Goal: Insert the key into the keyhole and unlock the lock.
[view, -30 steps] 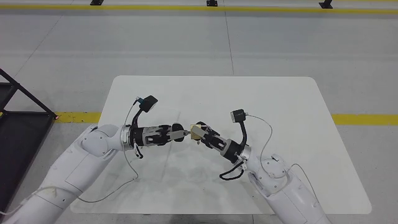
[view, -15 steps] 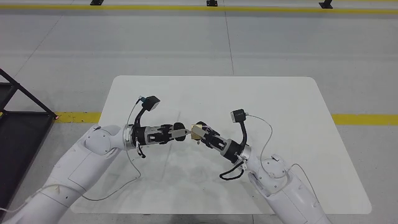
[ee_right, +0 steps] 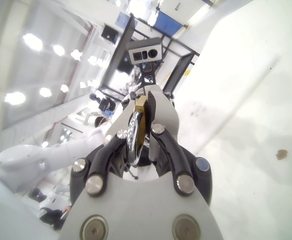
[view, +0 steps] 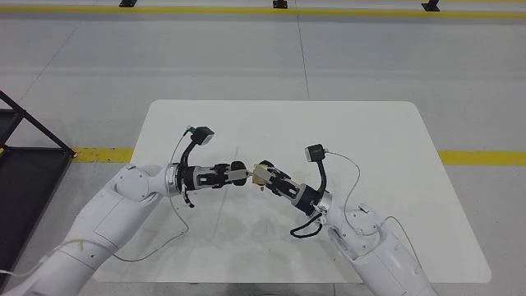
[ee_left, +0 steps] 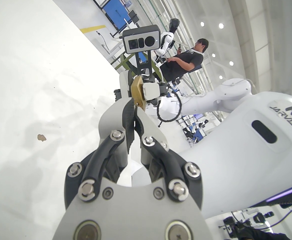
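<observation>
Above the middle of the white table (view: 370, 131), both grippers meet tip to tip. My right gripper (view: 265, 174) is shut on the brass padlock (view: 259, 173); in its wrist view the lock body (ee_right: 141, 118) and silver shackle (ee_right: 133, 138) sit between the pads. My left gripper (view: 238, 173) is shut, its dark pads (ee_left: 129, 116) pressed together on a thin key that they mostly hide. The fingertips touch the lock's near face (ee_left: 137, 93). I cannot tell how deep the key sits in the keyhole.
A small brown stain (ee_left: 41, 137) marks the table surface beneath the grippers. A black frame stand (view: 25, 156) stands off the table's left side. Cables loop from both wrists (view: 308, 228).
The left wrist has turned and shifted slightly rightward toward the lock. The right arm has held still with the padlock.
</observation>
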You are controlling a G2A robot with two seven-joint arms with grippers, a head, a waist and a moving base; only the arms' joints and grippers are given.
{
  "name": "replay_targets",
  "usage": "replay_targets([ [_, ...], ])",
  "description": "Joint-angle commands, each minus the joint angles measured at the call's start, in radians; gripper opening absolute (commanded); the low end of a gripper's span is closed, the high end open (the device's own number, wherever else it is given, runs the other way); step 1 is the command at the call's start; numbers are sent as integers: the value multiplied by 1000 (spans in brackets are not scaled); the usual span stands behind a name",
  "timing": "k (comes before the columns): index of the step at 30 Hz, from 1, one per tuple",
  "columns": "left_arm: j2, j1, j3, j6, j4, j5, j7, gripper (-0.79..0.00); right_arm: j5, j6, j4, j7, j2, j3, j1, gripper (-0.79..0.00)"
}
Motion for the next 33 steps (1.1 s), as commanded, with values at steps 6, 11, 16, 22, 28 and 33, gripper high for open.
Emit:
replay_targets([
  [6, -9, -4, 0, -3, 6, -12, -17, -785, 0, 0, 0, 0, 0, 0, 0, -785],
  [11, -12, 1, -6, 3, 9, -30, -27, -785, 0, 0, 0, 0, 0, 0, 0, -785],
  [16, -14, 7, -12, 26, 8, -66, -49, -785, 0, 0, 0, 0, 0, 0, 0, -785],
  [22, -16, 7, -12, 57, 7, -88, -80, -785, 0, 0, 0, 0, 0, 0, 0, -785],
  [28, -22, 4, -11, 58, 15, -82, -81, -785, 0, 0, 0, 0, 0, 0, 0, -785],
  [33, -26, 1, -14, 40, 15, -54, -63, -785, 0, 0, 0, 0, 0, 0, 0, -785],
])
